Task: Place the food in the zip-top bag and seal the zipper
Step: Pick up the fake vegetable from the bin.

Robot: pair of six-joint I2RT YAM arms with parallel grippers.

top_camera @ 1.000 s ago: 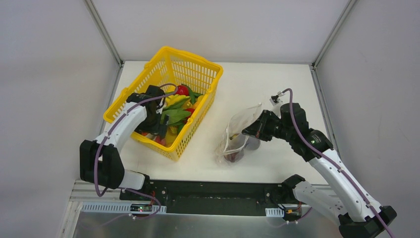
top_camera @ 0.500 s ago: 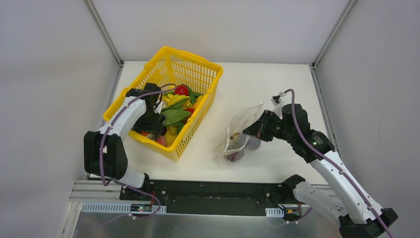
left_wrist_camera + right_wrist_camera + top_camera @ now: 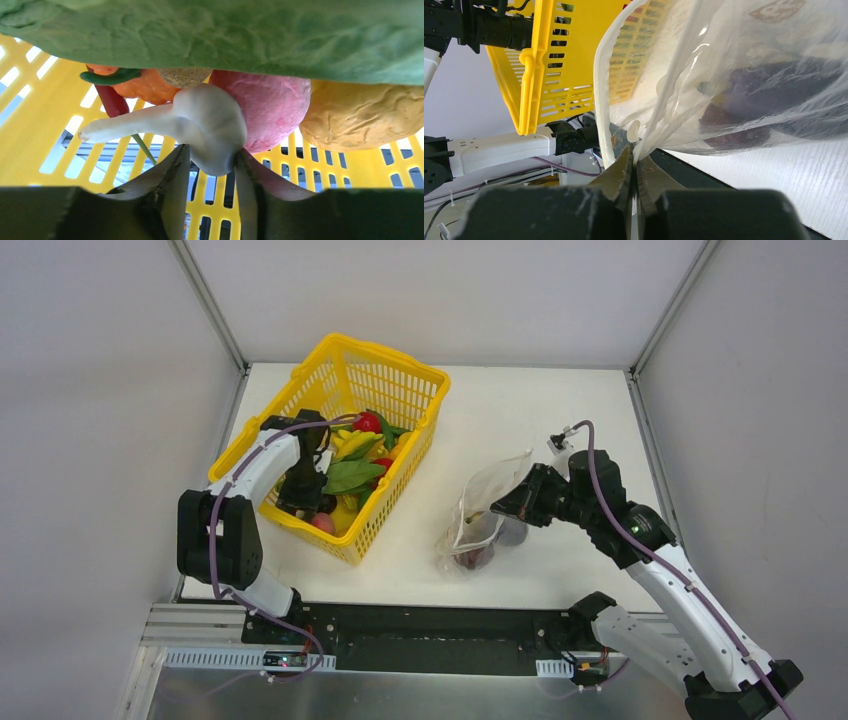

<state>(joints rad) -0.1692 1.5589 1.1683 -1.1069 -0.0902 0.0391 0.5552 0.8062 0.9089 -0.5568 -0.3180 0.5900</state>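
Observation:
Deep in the yellow basket (image 3: 330,352), my left gripper (image 3: 212,159) has its fingers closed against both sides of a white garlic-shaped food piece (image 3: 210,122). A pink-red round piece (image 3: 272,107), a lumpy yellow one (image 3: 360,117) and a broad green leaf (image 3: 225,35) crowd around it. Right of the basket, the zip-top bag (image 3: 478,512) stands with its mouth open, and dark purple food (image 3: 774,90) lies inside. My right gripper (image 3: 635,156) is shut on the bag's mouth edge beside the whitish zipper (image 3: 601,100).
The basket holds more food, among it a red tomato (image 3: 368,422) and green leaves (image 3: 352,477). Its mesh wall (image 3: 40,130) sits close on the left gripper's left. Grey enclosure walls and the white table (image 3: 530,410) surround everything; the arm bases stand at the near edge.
The left gripper dipped lower into the basket's near-left side and its jaws closed from wide open onto the white garlic piece. The right arm and bag stayed put.

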